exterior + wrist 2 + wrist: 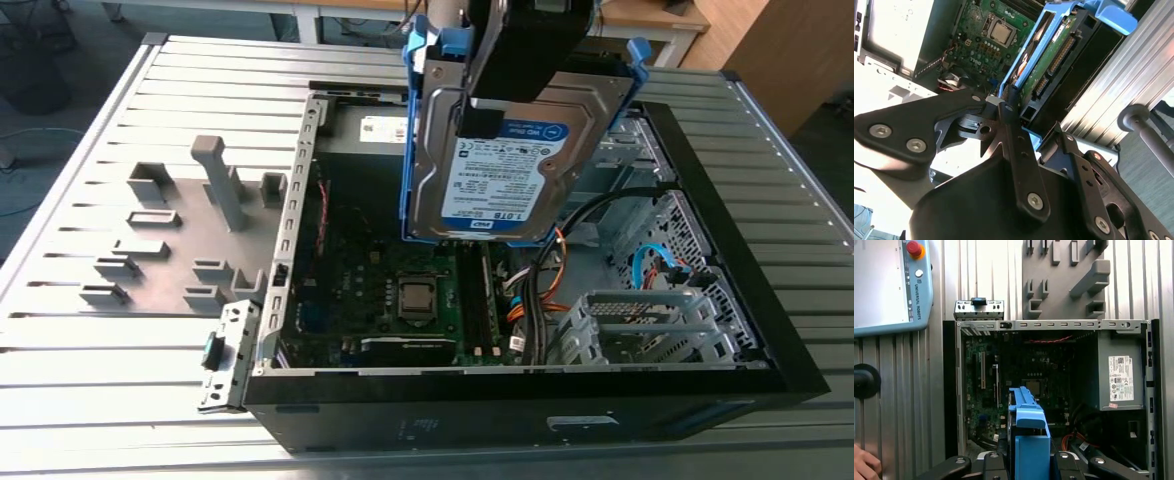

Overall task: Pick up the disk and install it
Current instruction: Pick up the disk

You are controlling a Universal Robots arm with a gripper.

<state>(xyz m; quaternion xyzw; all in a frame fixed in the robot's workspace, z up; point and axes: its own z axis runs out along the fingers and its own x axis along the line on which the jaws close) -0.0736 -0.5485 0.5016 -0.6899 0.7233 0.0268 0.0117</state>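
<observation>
Holding the disk (514,165) aloft over the open computer case (747,300), the tool (487,110) is clenching it near its upper edge, as I am reading it from the exterior view. The disk is hanging upright, label facing the camera, with its blue rails (416,120) running down both sides. It is sitting at about 12 o'clock from the motherboard (400,290), above it and not touching anything inside the case.

In the second wrist view the tool's black fingers (1019,155) are gripping the blue-railed disk (1054,55) edge-on, its green circuit board showing, with the motherboard (989,35) and its processor beyond.

In the first wrist view I am looking straight down the disk's blue rail (1029,440) into the case (1054,325). The grey power-supply box (1119,375) with its white sticker is lying at about 3 o'clock from the rail, inside the case. A grey fixture plate (1074,275) with raised blocks is resting on the ribbed metal surface (949,285) at 12 o'clock, beyond the case. A teach pendant (889,285) is lying at about 10 o'clock, and part of a person's hand (866,465) is showing at roughly 8 o'clock on the surface.

An empty metal drive cage (641,325) is sitting in the case's near corner at about 5 o'clock from the disk in the exterior view.
</observation>
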